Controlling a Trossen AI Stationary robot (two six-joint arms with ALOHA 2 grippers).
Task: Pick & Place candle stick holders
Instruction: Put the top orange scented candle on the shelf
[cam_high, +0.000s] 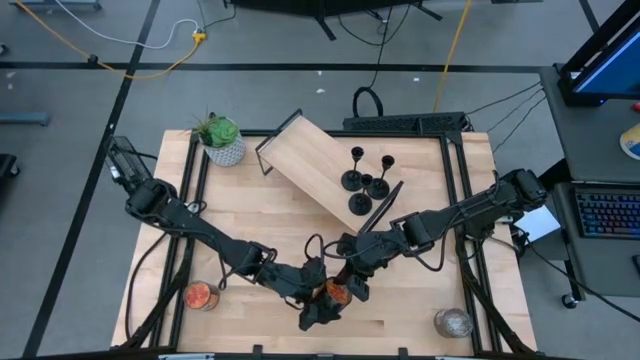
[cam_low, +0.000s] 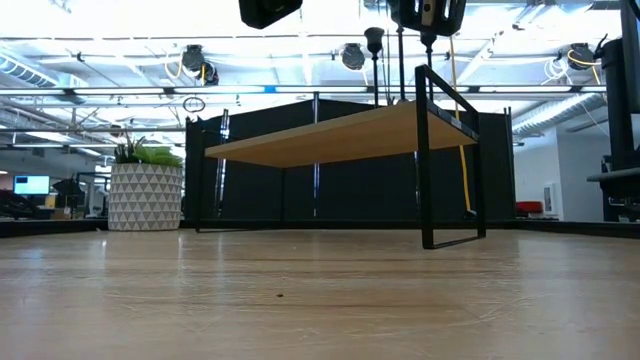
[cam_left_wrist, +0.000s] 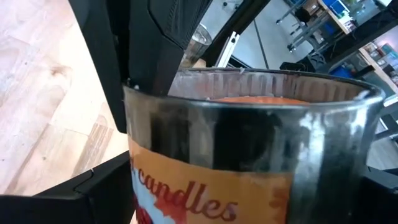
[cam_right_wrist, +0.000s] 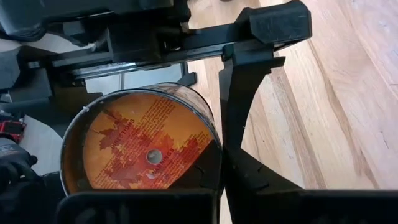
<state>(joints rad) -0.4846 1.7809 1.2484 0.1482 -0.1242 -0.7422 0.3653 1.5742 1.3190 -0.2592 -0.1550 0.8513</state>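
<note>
Wood-grain table (cam_high: 420, 290), left tool (cam_high: 322, 300) open around ribbed glass candle jar (cam_high: 336, 292), right tool (cam_high: 352, 278) together.

Candle stick holders (cam_high: 364, 178) on shelf (cam_high: 310, 160), plant (cam_high: 222, 140) left, jar (cam_high: 453, 322) right front

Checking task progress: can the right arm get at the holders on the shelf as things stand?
Probably yes. The holders stand uncovered on the shelf, open from above. The right gripper is shut on the rim of the jar between the left gripper's open fingers, so it must open first.
</note>
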